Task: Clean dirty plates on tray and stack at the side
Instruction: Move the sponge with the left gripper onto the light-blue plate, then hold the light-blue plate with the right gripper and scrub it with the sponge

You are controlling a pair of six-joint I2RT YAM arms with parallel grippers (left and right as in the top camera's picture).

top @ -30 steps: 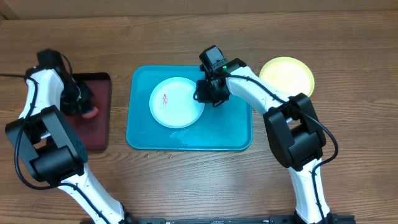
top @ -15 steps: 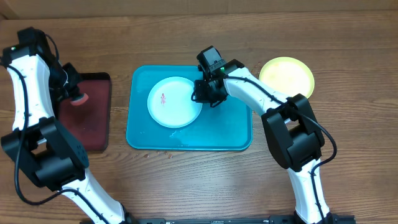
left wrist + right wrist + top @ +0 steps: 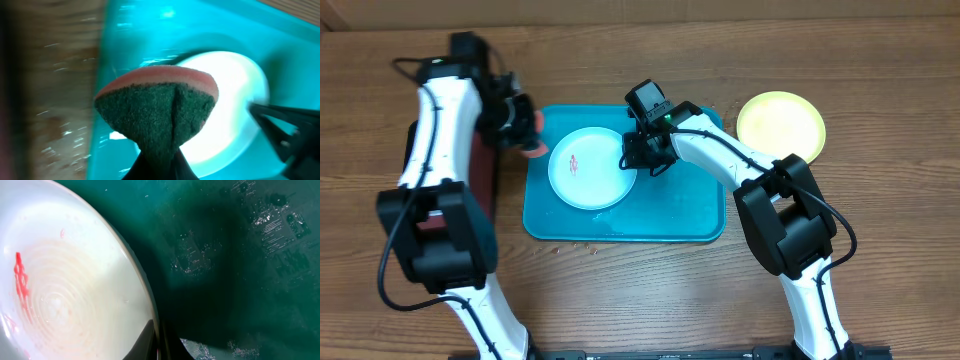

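While right claw pinches the plate's right rim to steady it, left claw grips a sponge just off its left edge, ready to scrub.

You're looking at a robot lab bench w/ a kitchen-style setup: two white-and-black arms, left arm & right arm, stand at a wood-grain table, w/ props laid out – teal tray, white plate, yellow-green plate, scrub sponge.

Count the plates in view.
2: a white plate on the teal tray, a yellow-green plate on the table right of it. Another could hide beneath either.
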